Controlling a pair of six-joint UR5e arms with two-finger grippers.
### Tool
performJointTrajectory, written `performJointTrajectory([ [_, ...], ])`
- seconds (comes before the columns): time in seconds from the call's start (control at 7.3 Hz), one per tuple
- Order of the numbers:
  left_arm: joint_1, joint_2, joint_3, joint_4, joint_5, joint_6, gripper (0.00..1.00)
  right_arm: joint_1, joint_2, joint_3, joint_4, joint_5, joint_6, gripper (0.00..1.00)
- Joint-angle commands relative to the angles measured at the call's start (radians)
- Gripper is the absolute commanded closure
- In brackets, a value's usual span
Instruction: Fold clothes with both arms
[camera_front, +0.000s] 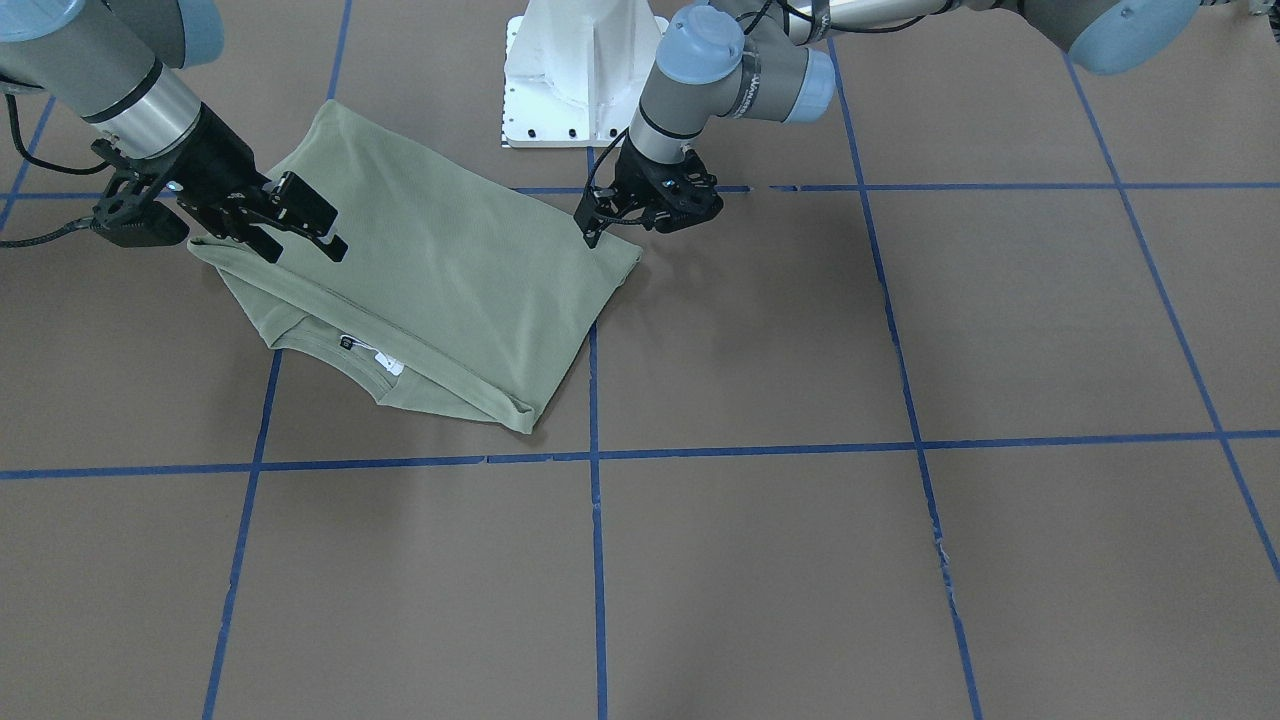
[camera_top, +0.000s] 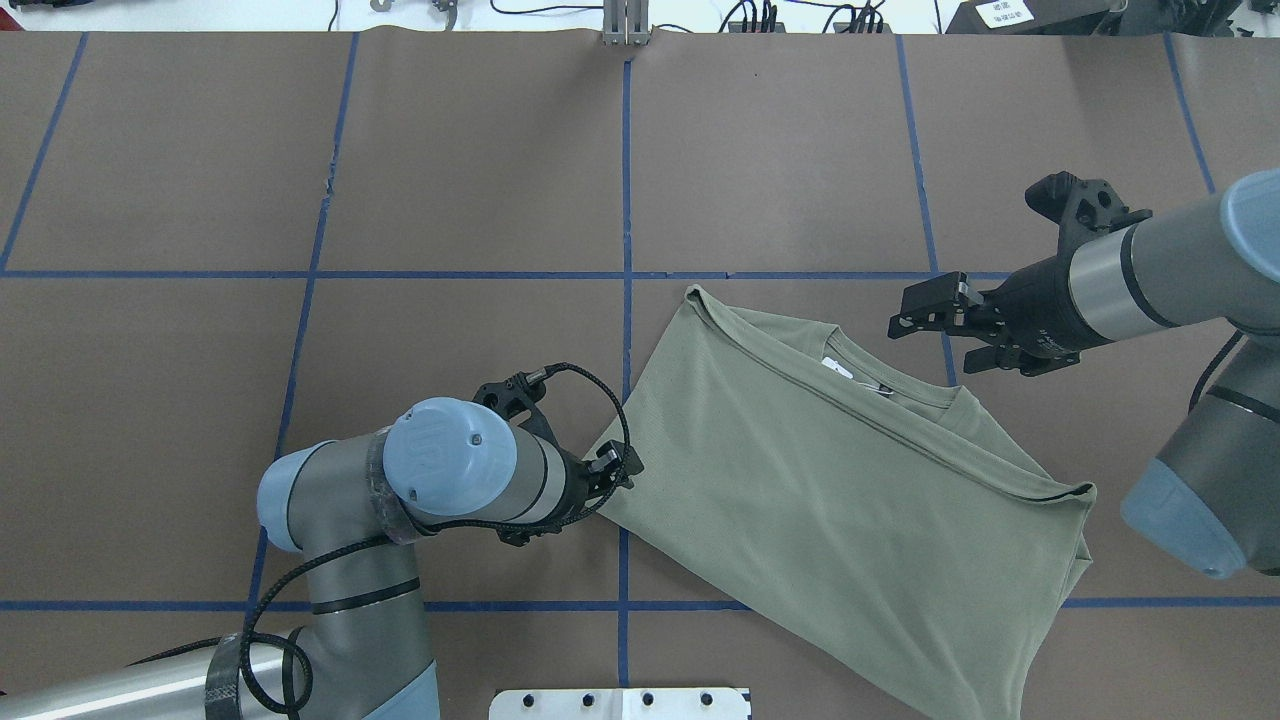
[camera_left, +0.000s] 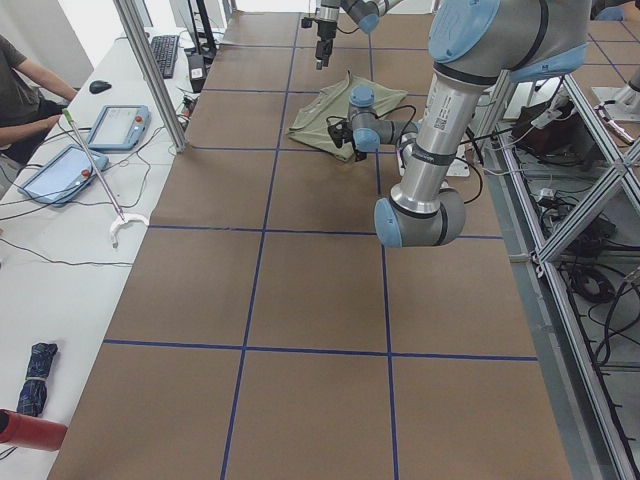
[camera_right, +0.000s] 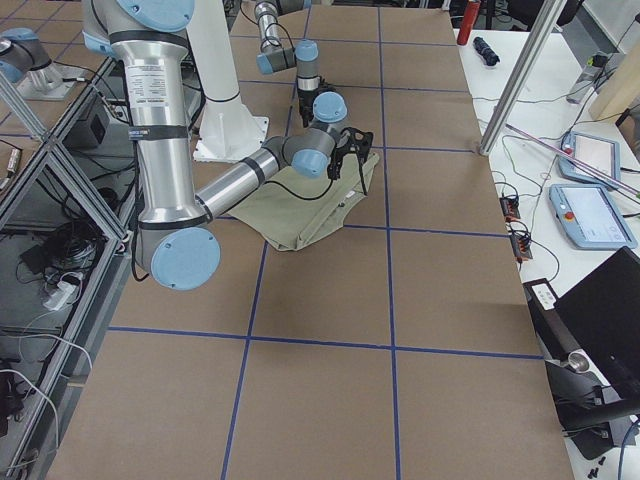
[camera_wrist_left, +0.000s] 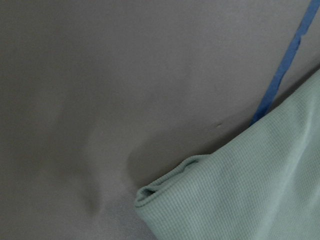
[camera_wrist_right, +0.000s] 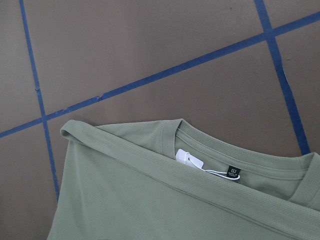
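Observation:
The sage-green shirt (camera_top: 840, 500) lies folded flat on the brown table, collar and white tag (camera_wrist_right: 189, 158) towards the far side. In the overhead view my right gripper (camera_top: 935, 335) hovers open just past the collar edge, holding nothing; the front-facing view shows it (camera_front: 300, 228) over the shirt's edge. My left gripper (camera_front: 640, 225) stands open beside the shirt's left corner (camera_wrist_left: 150, 192). That corner rests loose on the table in the left wrist view, where no fingers show. Much of the left gripper (camera_top: 605, 480) hides under its wrist in the overhead view.
The white pedestal base (camera_front: 580, 80) stands just behind the shirt. Blue tape lines (camera_front: 597, 560) grid the brown table. A side table with tablets (camera_left: 115, 125) and a seated person (camera_left: 20, 90) lies along the far edge, with metal posts (camera_left: 150, 70).

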Motion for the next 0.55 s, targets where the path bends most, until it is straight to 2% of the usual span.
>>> performJointTrajectory([
  [0.0, 0.000, -0.006, 0.008, -0.002, 0.025, 0.000, 0.03, -0.001, 0.001, -0.010, 0.002, 0.000, 0.000, 0.00],
  [0.27, 0.000, -0.007, 0.025, -0.010, 0.039, 0.000, 0.07, -0.002, 0.001, -0.010, 0.001, 0.000, 0.000, 0.00],
  [0.41, 0.002, -0.009, 0.025, -0.010, 0.038, 0.000, 0.14, -0.004, 0.002, -0.010, 0.002, 0.000, 0.000, 0.00],
])
